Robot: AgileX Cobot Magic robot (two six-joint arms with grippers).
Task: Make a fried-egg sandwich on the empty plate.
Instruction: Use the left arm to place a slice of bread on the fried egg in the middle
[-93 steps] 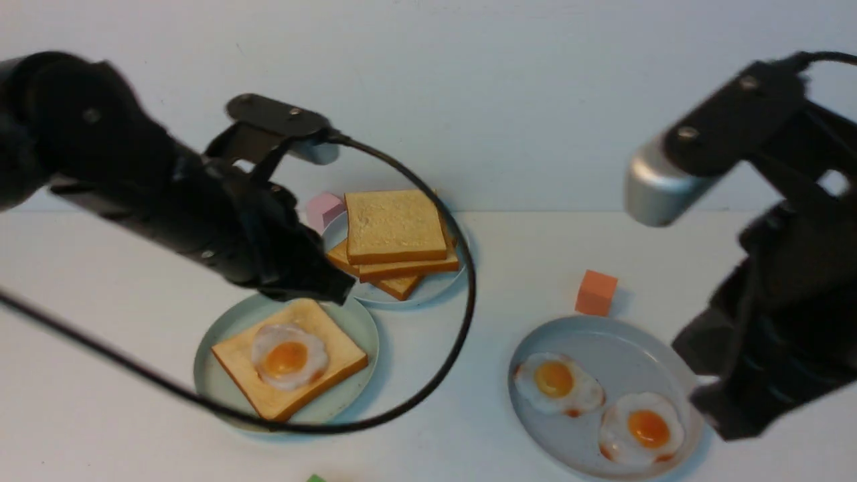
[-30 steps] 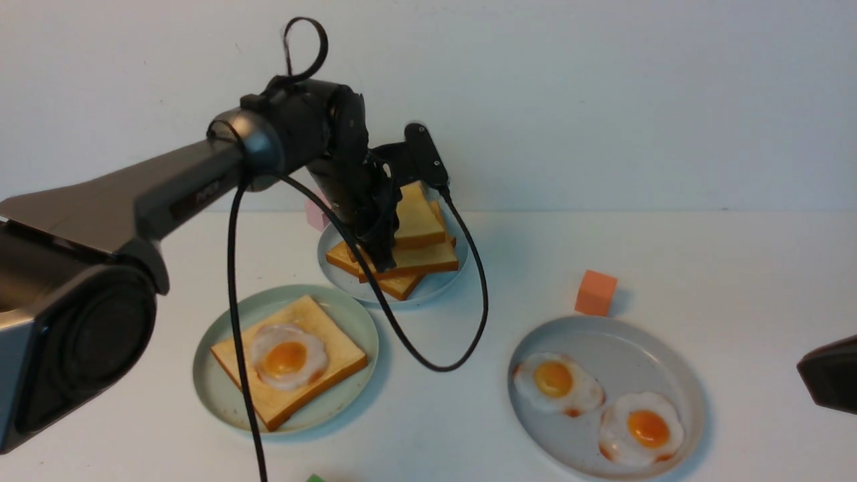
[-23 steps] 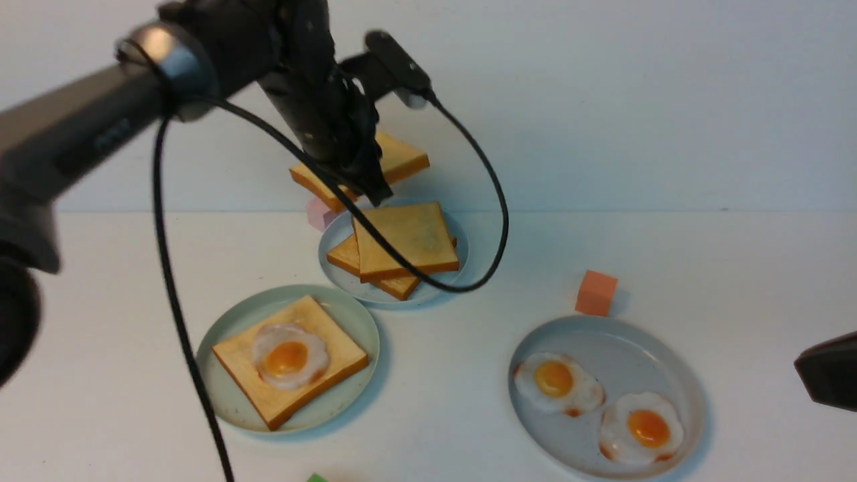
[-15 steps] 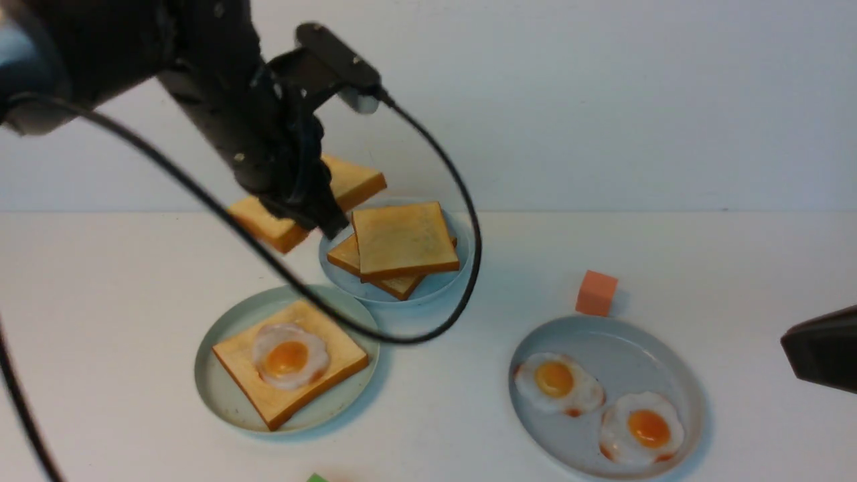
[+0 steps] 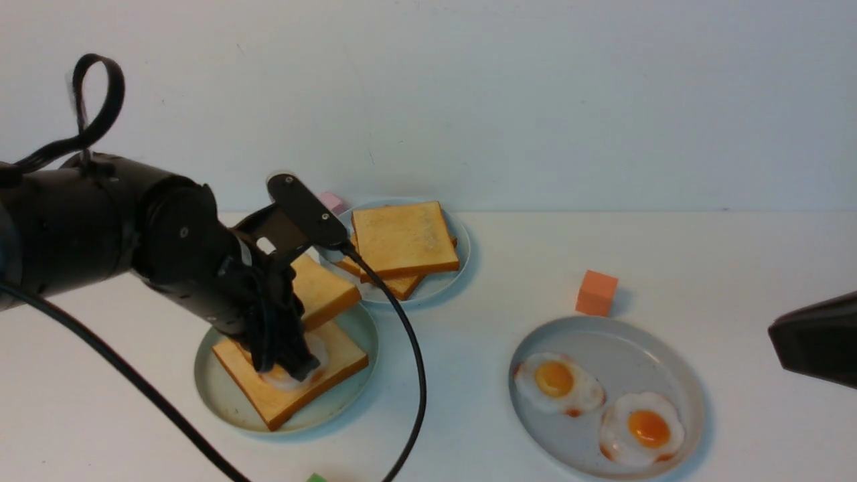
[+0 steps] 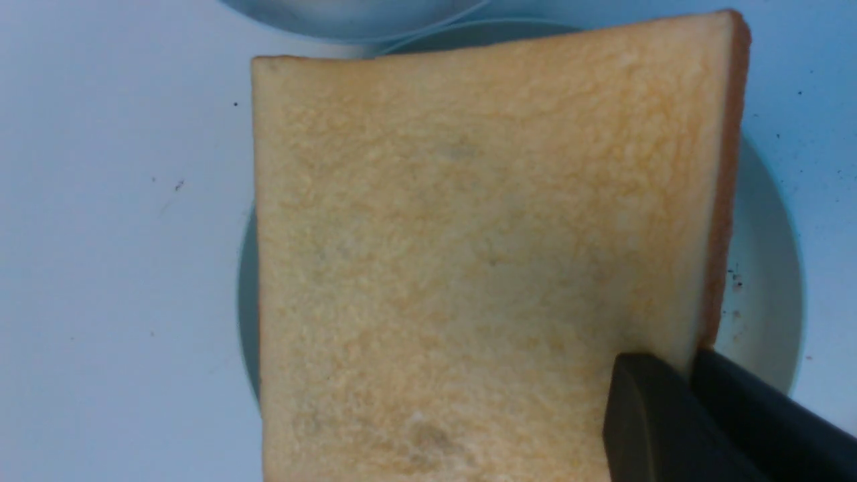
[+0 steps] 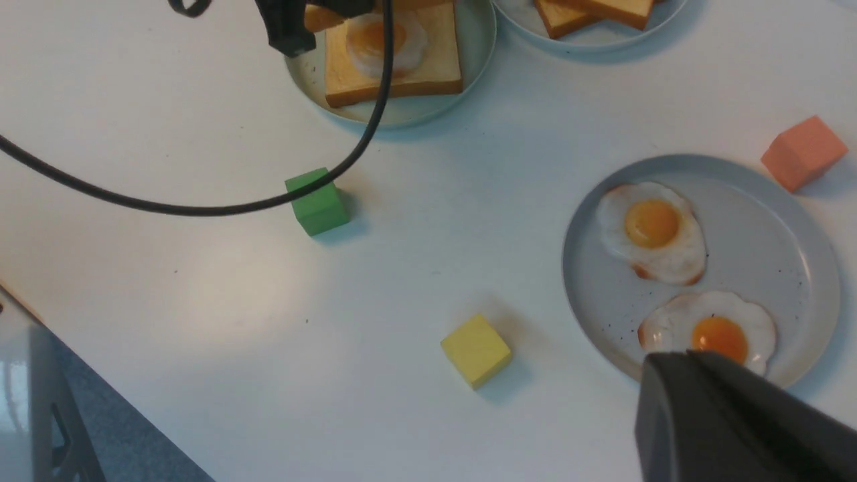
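Left gripper (image 5: 292, 361) is clamped on the crust edge of the top toast slice (image 5: 323, 289) near its middle, one finger on each face. The slice hangs tilted over the fried egg (image 5: 286, 383) and bottom slice (image 5: 338, 361) on the mint-green plate (image 5: 209, 391); contact unclear. Toast looks light and stiff, so an edge pinch should carry it flat. The egg is probably slick and may slide. Right gripper (image 7: 730, 422) is by the grey plate (image 7: 803, 221), barely open.
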